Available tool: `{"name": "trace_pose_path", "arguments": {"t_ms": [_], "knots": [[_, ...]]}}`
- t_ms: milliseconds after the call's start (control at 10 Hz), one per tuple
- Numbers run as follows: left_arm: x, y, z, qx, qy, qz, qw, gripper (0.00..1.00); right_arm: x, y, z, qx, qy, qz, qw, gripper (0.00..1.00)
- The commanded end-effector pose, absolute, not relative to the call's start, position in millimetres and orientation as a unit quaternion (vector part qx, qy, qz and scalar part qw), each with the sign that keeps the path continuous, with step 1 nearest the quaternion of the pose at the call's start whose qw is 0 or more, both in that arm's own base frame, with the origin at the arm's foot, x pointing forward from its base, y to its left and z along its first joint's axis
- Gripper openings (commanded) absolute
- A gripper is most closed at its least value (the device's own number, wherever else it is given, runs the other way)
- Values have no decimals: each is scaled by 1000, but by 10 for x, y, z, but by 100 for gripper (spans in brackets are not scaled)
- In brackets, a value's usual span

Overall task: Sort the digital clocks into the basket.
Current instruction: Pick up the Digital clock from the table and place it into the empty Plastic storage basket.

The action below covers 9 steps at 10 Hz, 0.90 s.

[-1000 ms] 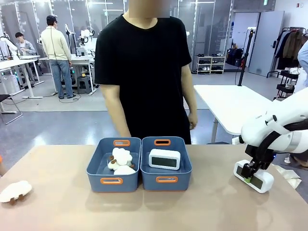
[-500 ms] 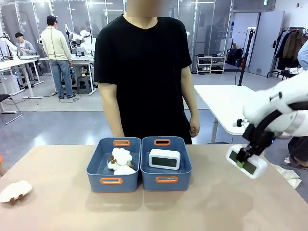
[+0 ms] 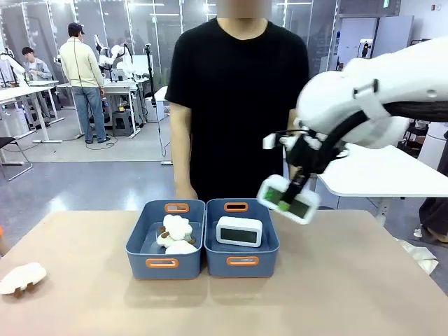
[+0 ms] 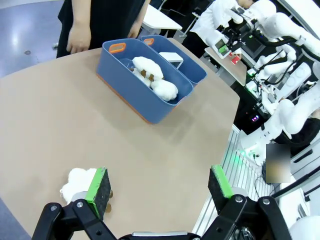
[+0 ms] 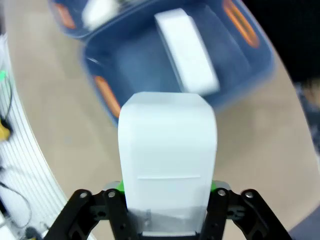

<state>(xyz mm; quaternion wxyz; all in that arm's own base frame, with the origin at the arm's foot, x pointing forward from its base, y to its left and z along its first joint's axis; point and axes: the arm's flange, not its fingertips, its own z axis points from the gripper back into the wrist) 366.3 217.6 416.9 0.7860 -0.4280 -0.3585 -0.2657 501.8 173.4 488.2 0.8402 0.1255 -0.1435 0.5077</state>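
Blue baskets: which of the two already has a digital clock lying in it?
The right-hand basket holds a white clock; the left-hand basket beside it holds lumpy white-and-brown soft objects.

This was a robotics lab: white worktables [image 3: 364, 171] stood on a grey polished floor [image 3: 77, 175], glass partitions [image 3: 140, 28] behind, and people [image 3: 82, 80] worked beside other robot stations.

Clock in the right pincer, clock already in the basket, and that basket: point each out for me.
Held clock [image 3: 288, 199], front view, its white casing beside the display.
Binned clock [image 3: 239, 232], front view, middle of its display face.
Right-hand blue basket [image 3: 242, 261], front view, its near orange handle slot.
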Motion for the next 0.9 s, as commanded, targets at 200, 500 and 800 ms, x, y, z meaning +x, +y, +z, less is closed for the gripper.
{"name": "trace_pose_path", "arguments": {"t_ms": [200, 500, 800], "knots": [[3650, 2161, 4198, -428, -360, -266, 786, 100, 4983, 2621, 4600, 124, -162, 600, 773, 0], [3650, 2161, 4198, -428, -360, -266, 786, 100, 5006, 2768, 4172, 105, -194, 623, 750, 0], [3650, 2161, 4198, -428, -360, -266, 786, 100, 5207, 2678, 3867, 100, -171, 634, 747, 0]]}}
